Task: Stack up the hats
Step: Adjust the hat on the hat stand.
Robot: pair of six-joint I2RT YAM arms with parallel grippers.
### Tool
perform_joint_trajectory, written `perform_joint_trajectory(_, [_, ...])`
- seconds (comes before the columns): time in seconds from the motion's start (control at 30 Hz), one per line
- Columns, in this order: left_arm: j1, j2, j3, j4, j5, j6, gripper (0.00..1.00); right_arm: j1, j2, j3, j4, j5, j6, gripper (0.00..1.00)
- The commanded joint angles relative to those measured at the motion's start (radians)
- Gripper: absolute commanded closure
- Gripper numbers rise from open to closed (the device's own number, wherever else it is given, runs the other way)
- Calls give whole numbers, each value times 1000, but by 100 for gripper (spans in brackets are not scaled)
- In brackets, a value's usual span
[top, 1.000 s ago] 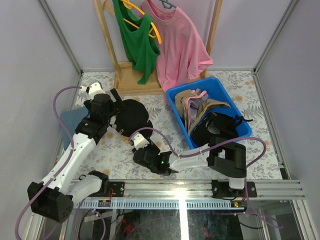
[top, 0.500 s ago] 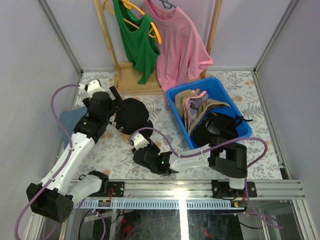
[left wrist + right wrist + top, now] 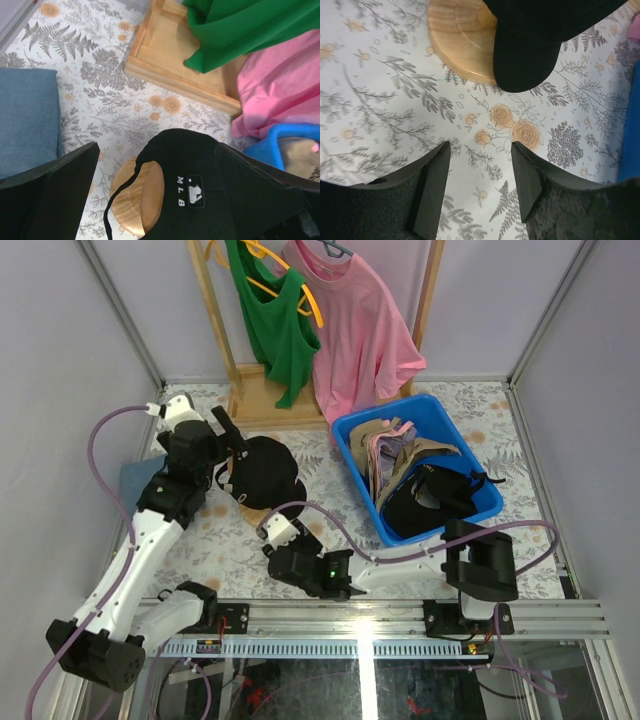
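A black cap [image 3: 264, 472] sits on the round wooden stand [image 3: 247, 508] left of centre; in the left wrist view its back with a white MLB label [image 3: 190, 182] covers the stand [image 3: 137, 200]. My left gripper [image 3: 228, 443] is open, its fingers straddling the cap's rear [image 3: 159, 148], the right finger close beside it. My right gripper [image 3: 273, 533] is open and empty, low over the tablecloth [image 3: 480, 150] just short of the cap's brim [image 3: 525, 65]. Tan, pink and lavender caps [image 3: 395, 455] and another black cap [image 3: 432, 495] lie in the blue bin [image 3: 352, 430].
A wooden clothes rack [image 3: 262, 400] with a green tank top [image 3: 275, 325] and a pink T-shirt [image 3: 355, 330] stands at the back. A blue fabric piece [image 3: 140, 480] lies at the left edge, also in the left wrist view [image 3: 27, 120]. Grey walls enclose the table.
My left gripper has risen a little, still over the black cap. My right gripper edged slightly left and the right arm's elbow swung right. The cap stayed on the stand.
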Motion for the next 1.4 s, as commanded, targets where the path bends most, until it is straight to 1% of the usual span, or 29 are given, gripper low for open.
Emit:
perform_joint_trajectory(0.0, [4,-59,61,-18,-1,-3,0,53,-119,-3,-70,86,66,39])
perform_joint_trajectory(0.23, [2,-88,106,-42,44,8,0,82,-292,-14,-177,152,91,36])
perform_joint_trajectory(0.4, [3,-85,121,-43,70,32,0,81,-409,-9,-185,240,36,34])
perform_joint_trajectory(0.5, [-1,-78,128,-41,90,40,1,57,-443,12,-181,308,-29,31])
perform_joint_trajectory(0.57, [-6,-74,131,-40,98,45,0,8,-461,22,-197,301,-37,31])
perform_joint_trajectory(0.73, [-18,-74,134,-40,99,68,0,-184,-489,20,-190,209,-47,31])
perform_joint_trajectory(0.83, [-21,-75,135,-38,101,72,0,-298,-460,43,-204,147,-53,31])
perform_joint_trajectory(0.97, [-23,-80,131,-38,102,73,0,-413,-414,60,-195,71,-56,31])
perform_joint_trajectory(1.17, [-23,-92,124,-37,101,81,0,-535,-326,93,-184,-24,-52,31])
perform_joint_trajectory(1.37, [-24,-102,114,-30,109,79,0,-588,-268,110,-170,-72,-39,31])
